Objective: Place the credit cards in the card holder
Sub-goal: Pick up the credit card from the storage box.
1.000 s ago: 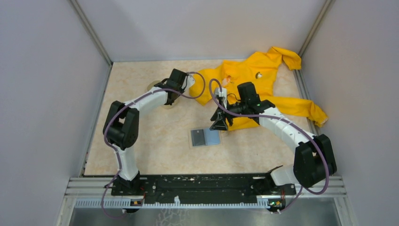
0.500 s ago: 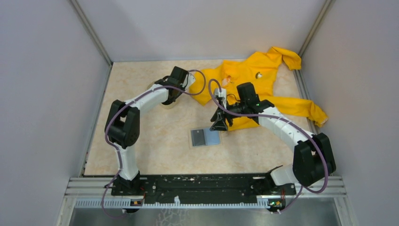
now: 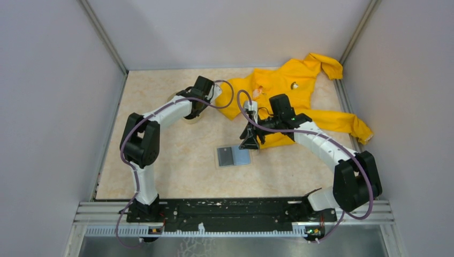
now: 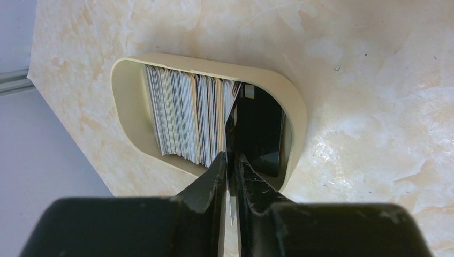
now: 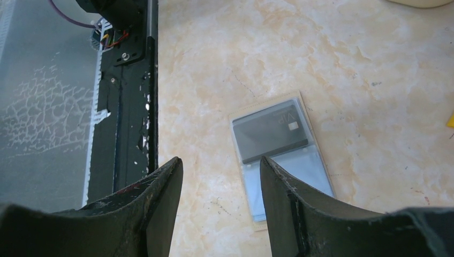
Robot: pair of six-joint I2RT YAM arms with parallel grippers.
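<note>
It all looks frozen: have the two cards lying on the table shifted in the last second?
No. The dark grey card and light blue card lie side by side at the same spot, equally far from the black rail.

- The beige marbled tabletop (image 3: pixel 176 155) carried everything.
- A cream oval card holder (image 4: pixel 128 118) stood on it directly ahead of the left jaws' tips.
- A dark grey card (image 5: pixel 270 134) and a light blue card (image 5: pixel 289 174) lay flat, edge to edge, just ahead of the right jaws, the blue one nearer.
- A yellow garment (image 3: pixel 292 85) lay spread out beyond the right jaws.
</note>
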